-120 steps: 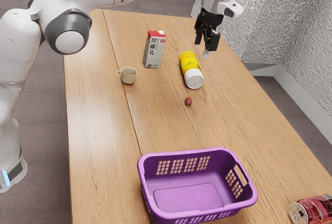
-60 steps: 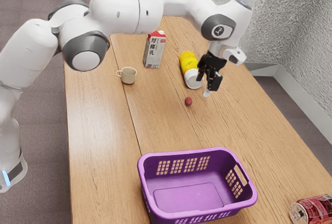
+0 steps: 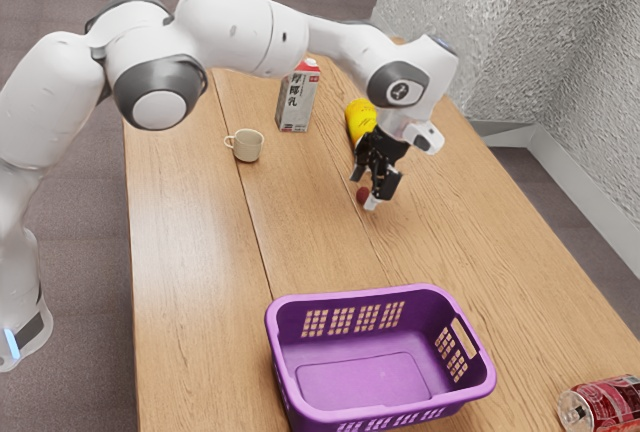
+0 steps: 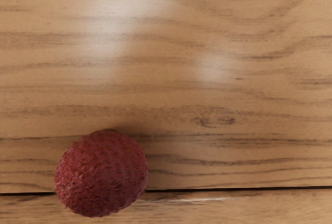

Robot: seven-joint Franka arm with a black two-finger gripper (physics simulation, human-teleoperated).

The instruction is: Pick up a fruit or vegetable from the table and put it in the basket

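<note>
A: What's new?
B: My gripper. Half a second ago it was over by the bottle; now it's down at the fruit. Fruit hasn't budged.
A: Got it yet?
B: No. Fingers apart, nothing gripped. Fruit's on the table, right by the fingertips, across the seam in the wrist view.
A: So, step?
B: Late approach, I'd say. Next I centre, drop a touch, close. It's small and roundish, so an off-centre squeeze could roll it away.
A: Basket?
B: Same spot, well apart from the fruit. Lift and carry still to do. Log it: pick not made.
</note>
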